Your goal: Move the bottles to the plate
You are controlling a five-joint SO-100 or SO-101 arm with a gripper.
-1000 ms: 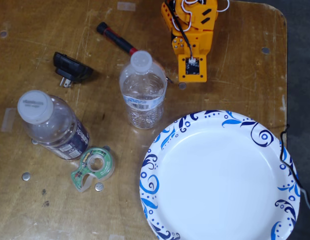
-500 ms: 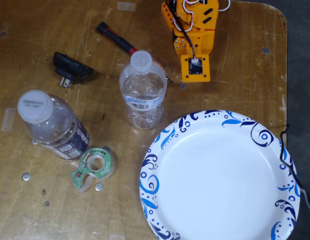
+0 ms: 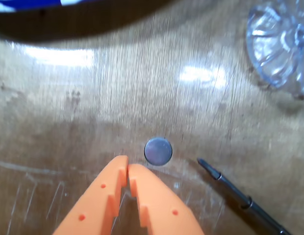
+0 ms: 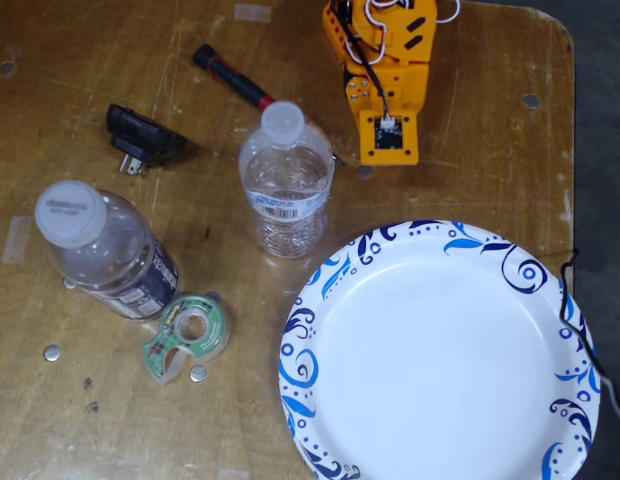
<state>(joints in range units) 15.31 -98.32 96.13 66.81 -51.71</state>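
Observation:
A slim clear bottle (image 4: 285, 185) with a white-blue barcode label stands upright at the table's middle. Its clear ribbed base (image 3: 279, 41) shows at the top right of the wrist view. A wider bottle (image 4: 108, 250) with a dark label stands at the left. Both are off the large white plate (image 4: 435, 355) with blue swirls at the lower right. The plate's rim (image 3: 24, 4) shows at the top left of the wrist view. My orange gripper (image 3: 127, 165) is shut and empty, low over bare wood, apart from the slim bottle. The arm (image 4: 388, 90) is at the top of the fixed view.
A small metal disc (image 3: 158, 151) lies just ahead of my fingertips. A screwdriver (image 3: 240, 198) with a red handle (image 4: 235, 78) lies beside the gripper. A black plug adapter (image 4: 140, 135) and a green tape dispenser (image 4: 185, 335) lie at the left.

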